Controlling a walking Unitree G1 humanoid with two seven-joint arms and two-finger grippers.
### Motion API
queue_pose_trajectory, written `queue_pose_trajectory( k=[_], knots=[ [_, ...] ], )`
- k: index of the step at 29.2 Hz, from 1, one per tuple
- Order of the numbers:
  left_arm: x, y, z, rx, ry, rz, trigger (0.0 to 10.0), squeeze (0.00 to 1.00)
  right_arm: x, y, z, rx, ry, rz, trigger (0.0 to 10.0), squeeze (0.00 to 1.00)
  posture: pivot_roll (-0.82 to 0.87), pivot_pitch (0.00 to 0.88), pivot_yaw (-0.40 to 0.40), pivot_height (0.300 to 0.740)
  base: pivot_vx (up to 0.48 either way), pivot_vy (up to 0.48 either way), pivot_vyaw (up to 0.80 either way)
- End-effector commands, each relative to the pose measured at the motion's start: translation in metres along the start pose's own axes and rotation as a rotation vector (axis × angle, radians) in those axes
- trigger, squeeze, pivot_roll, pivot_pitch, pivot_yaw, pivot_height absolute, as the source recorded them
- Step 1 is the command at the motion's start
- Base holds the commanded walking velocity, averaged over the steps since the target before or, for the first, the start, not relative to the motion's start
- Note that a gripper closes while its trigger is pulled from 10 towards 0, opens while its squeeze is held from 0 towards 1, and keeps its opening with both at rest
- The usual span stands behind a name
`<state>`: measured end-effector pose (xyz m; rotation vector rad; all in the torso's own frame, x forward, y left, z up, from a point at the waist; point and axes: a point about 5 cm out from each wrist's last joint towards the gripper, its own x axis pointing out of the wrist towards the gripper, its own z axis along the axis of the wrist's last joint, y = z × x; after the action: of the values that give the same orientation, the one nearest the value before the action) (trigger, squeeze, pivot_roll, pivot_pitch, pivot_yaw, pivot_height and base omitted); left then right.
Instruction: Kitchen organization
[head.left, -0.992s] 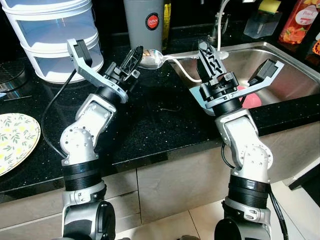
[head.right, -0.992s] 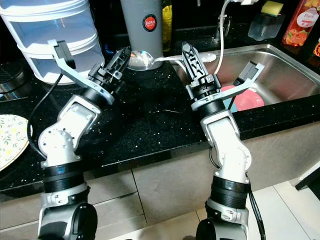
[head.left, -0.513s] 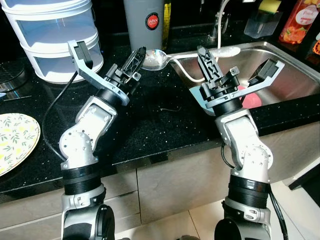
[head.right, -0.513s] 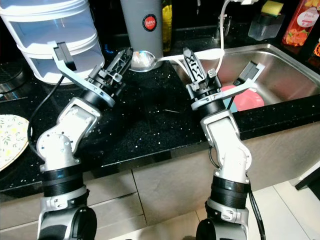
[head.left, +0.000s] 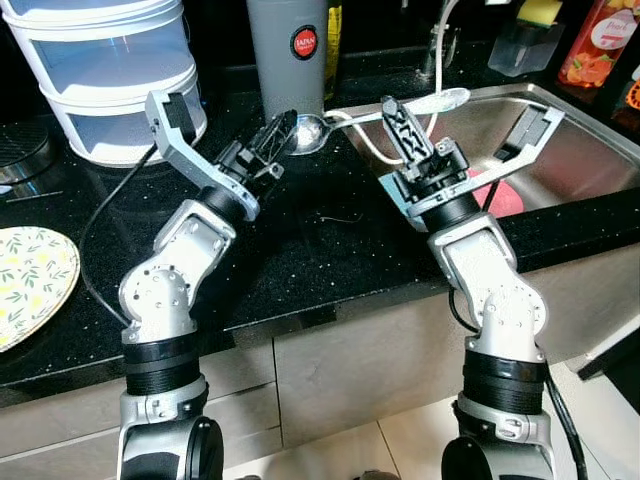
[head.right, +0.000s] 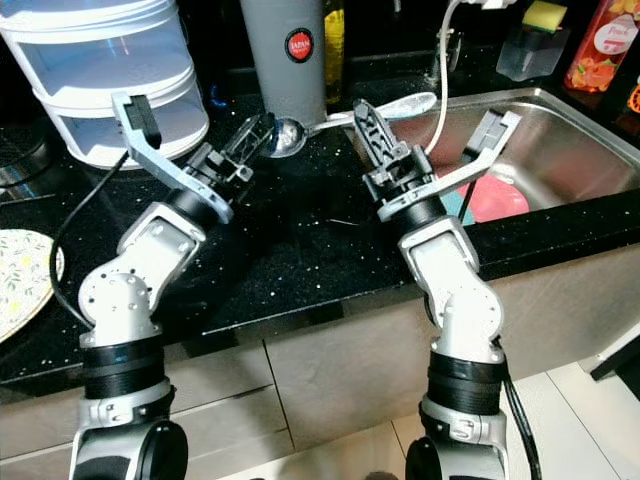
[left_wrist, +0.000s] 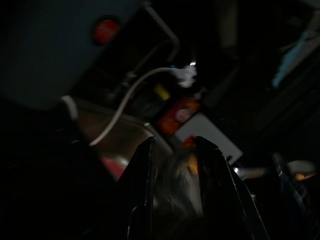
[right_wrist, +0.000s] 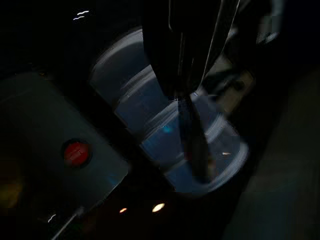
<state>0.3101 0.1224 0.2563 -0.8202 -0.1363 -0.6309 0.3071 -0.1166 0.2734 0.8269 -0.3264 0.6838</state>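
Right now the right gripper is clamped on the handle of a long metal spoon, held up over the black counter at the sink's near left corner. The left gripper has its fingers parted around the spoon's bowl, apparently letting go of it. A handover like this could fail if the left lets go before the right has a firm hold; the spoon would likely drop onto the counter or slide into the sink beside the pink dish. A twist could also knock the grey canister just behind.
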Motion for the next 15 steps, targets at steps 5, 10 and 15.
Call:
queue_pose_trajectory(
  k=[5,10,15],
  knots=[
    [-0.017,0.010,0.007,0.164,-0.008,0.085,10.0,0.00,-0.003,-0.027,0.016,-0.226,-0.035,-0.207,10.0,0.00,0.05,0.000,0.006,0.740,0.000,0.000,0.00],
    [-0.024,0.023,0.002,0.571,0.057,0.256,10.0,0.00,-0.008,-0.045,0.016,-0.342,-0.014,-0.346,10.0,0.00,0.05,0.000,0.000,0.740,0.000,0.000,0.00],
    [-0.031,0.037,0.006,0.794,0.029,0.423,10.0,0.00,-0.011,-0.055,0.009,-0.516,0.019,-0.431,10.0,0.00,0.06,0.000,-0.011,0.740,0.000,0.000,0.00]
  ],
)
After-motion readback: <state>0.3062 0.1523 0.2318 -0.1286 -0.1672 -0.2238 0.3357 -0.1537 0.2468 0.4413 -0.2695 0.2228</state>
